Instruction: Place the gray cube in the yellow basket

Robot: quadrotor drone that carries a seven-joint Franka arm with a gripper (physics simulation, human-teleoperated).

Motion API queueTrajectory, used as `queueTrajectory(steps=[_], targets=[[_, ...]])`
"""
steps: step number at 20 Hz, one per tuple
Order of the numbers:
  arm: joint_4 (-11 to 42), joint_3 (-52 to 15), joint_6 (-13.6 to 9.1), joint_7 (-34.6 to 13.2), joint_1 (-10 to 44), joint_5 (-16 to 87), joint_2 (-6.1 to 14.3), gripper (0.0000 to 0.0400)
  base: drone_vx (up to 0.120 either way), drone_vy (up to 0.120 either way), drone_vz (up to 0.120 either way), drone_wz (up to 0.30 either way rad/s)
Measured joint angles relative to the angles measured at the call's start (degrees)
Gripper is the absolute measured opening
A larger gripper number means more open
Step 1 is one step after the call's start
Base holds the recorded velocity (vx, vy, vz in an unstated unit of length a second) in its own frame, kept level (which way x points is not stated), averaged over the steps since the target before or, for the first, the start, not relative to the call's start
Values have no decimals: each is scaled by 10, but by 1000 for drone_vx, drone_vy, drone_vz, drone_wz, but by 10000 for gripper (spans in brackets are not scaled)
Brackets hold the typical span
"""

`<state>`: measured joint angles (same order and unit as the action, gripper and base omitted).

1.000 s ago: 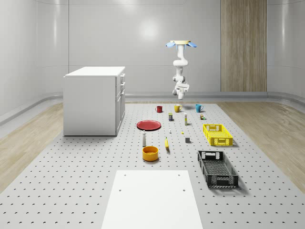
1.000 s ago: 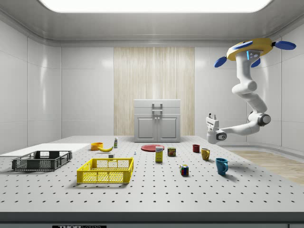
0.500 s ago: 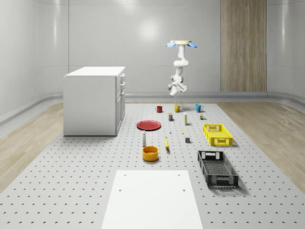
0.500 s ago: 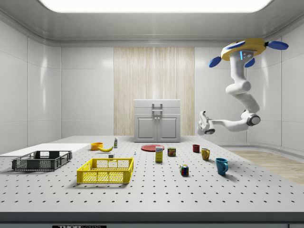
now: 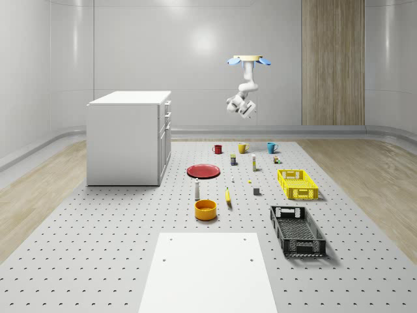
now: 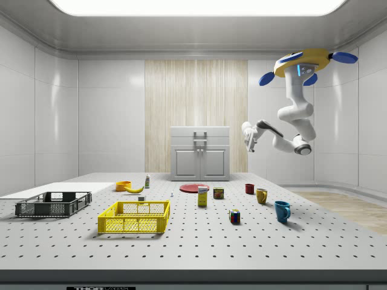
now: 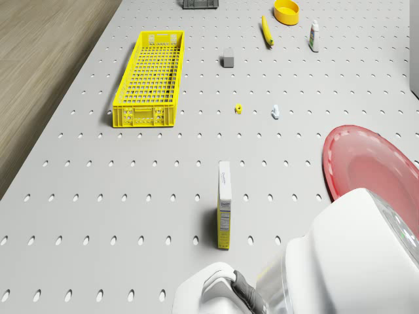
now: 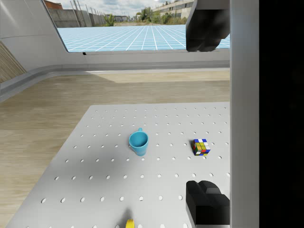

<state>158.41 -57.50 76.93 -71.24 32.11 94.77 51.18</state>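
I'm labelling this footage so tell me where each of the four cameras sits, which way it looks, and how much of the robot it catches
Whole-scene view: high off the robot, looking down the table; drone hovers at the far end, gripper aloft.
Side view: level beside the table, facing the cabinet; whole robot.
Drone view: on the drone's body, forward and down; arm link visible.
Wrist view: along the gripper; fingertips apart.
Shared: whole-scene and drone views show the gray cube beside the yellow basket.

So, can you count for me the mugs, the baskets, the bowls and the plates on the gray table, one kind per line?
Mugs: 3 (red mug, yellow mug, blue mug)
Baskets: 2 (yellow basket, black basket)
Bowls: 1 (orange bowl)
Plates: 1 (red plate)
Total: 7
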Motion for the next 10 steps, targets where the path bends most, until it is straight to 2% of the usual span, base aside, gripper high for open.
queueTrajectory(steps=[2,3,6,10], targets=[[32,-38,-28,-44,60,70,15,400,120,0,0,0],[42,-53,-40,-63,88,96,22,400,120,-80,0,0],[62,-88,-72,-108,155,148,41,400,120,-120,0,0],[72,-116,-94,-145,212,178,63,400,120,-120,0,0]])
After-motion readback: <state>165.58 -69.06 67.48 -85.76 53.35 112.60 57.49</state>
